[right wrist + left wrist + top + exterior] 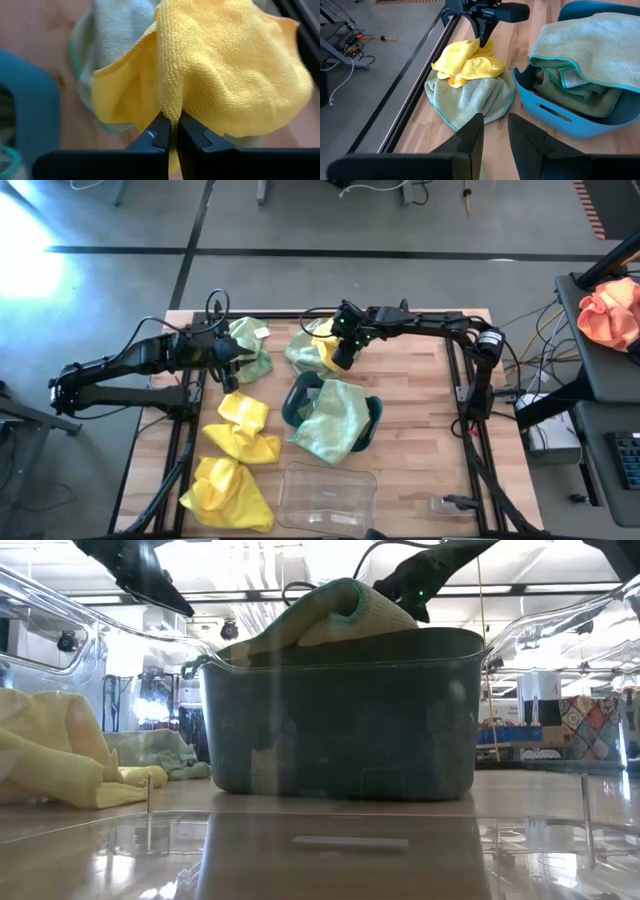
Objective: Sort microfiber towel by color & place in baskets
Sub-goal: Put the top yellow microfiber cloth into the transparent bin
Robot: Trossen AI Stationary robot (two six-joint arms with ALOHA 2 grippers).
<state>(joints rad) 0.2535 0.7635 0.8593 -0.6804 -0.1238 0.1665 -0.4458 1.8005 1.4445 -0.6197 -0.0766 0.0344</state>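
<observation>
My right gripper [343,360] is at the far middle of the table, shut on a bright yellow towel [225,75]. That towel lies on a pale green towel [470,95]. My left gripper [230,375] hovers open left of the middle, beside another pale green towel [252,345], and touches nothing. The dark teal basket [372,425] stands at mid-table, holding folded green towels [570,82], with one green towel [335,420] draped over its rim. The clear basket [325,495] sits at the near edge. Two more yellow towels [242,428] [225,495] lie near left. My right gripper pinches a raised fold of the yellow towel [170,107] between its two fingers [192,137]. It comes at the fold from above, pointing down [484,40]. The fold is drawn up into a peak, while the rest of the towel lies on the green towel beneath.
An orange-pink cloth [610,310] lies on a stand beyond the table's right side. Bare wood [420,380] shows on the table's right part. The table's frame rails [185,430] run along its left and right edges.
</observation>
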